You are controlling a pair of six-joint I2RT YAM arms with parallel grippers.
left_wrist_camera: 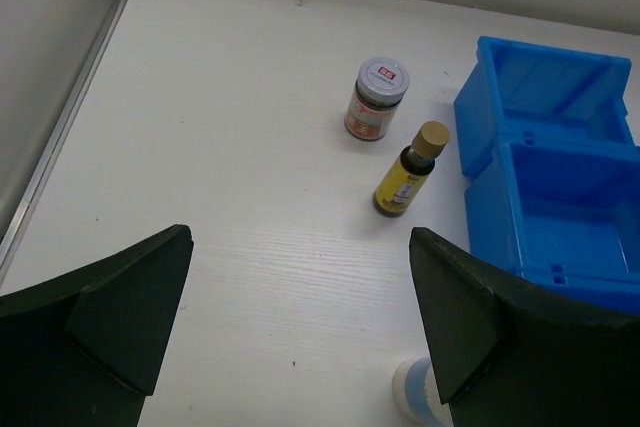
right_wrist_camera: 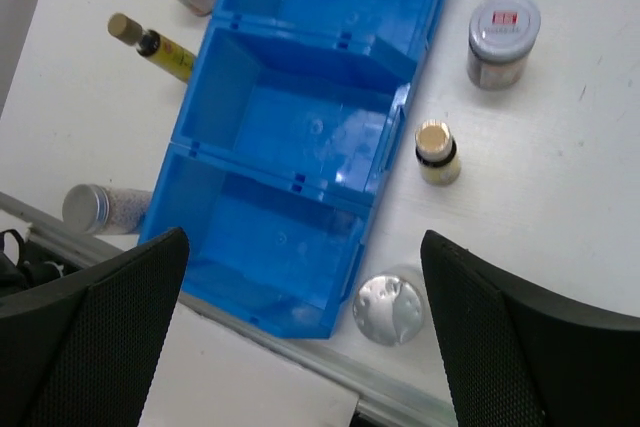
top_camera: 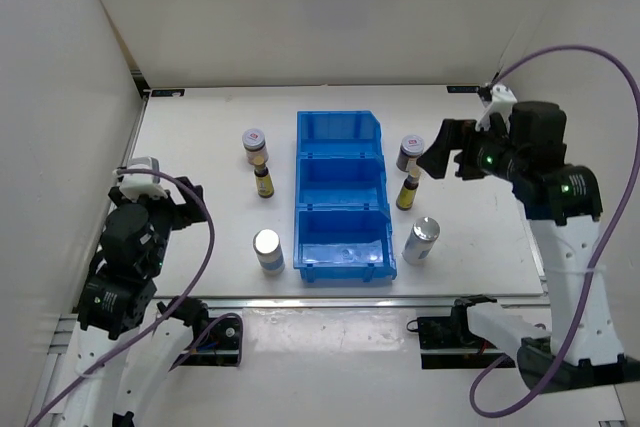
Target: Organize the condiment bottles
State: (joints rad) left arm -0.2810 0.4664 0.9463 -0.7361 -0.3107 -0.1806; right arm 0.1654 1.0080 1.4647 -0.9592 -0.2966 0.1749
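All 6 condiment bottles stand upright on the surface (top_camera: 200,117). None is in the blue bin (top_camera: 340,210), and its 3 compartments hold nothing.

The layout is mirrored, with 3 on each side of the bin, 1 of each kind, in a column from far to near.
- Left column: left jar (top_camera: 255,145), left brown bottle (top_camera: 264,182), left cylinder (top_camera: 268,250).
- Right column: right jar (top_camera: 411,152), right brown bottle (top_camera: 407,193), right cylinder (top_camera: 422,240).

Judgement: this spacing gives each arm its own 3 to reach. The likely sort is 1 compartment per kind.

Left fingers (left_wrist_camera: 110,322): spread wide, nothing held, over the near left part of the surface. The left jar and left brown bottle lie ahead toward the bin, well apart from the fingers. The left cylinder's cap shows just beside the bin-side finger at the bottom edge of the left wrist view.

Right fingers (right_wrist_camera: 90,337): spread wide, nothing held, raised above the surface near the right column. In the right wrist view the right cylinder sits within the gap, nearer 1 finger than the other and below both, with no contact.

Judgement: the task is at its start, with no grasp begun.
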